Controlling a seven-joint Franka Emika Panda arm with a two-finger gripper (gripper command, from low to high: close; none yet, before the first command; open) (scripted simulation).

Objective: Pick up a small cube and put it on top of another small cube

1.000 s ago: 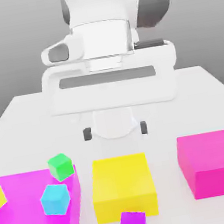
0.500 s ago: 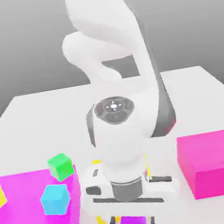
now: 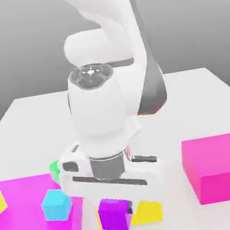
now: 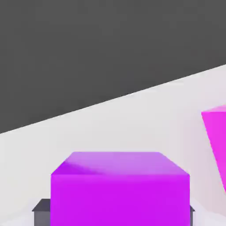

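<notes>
Purple small cube (image 3: 114,215), cyan cube (image 3: 57,205), green cube (image 3: 54,170), yellow block (image 3: 148,211); magenta blocks (image 3: 221,167), white arm (image 3: 105,108), white table (image 3: 29,126)

No words, labels, brand marks, numbers or signs can be read anywhere in these views; the blocks, cubes, table and robot arm all have plain, unmarked surfaces.

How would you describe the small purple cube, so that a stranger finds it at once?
Find the white robot arm over the white table. Follow it down to its gripper: the purple cube sits between the fingers, before the yellow block. No other cube here is purple.
</notes>
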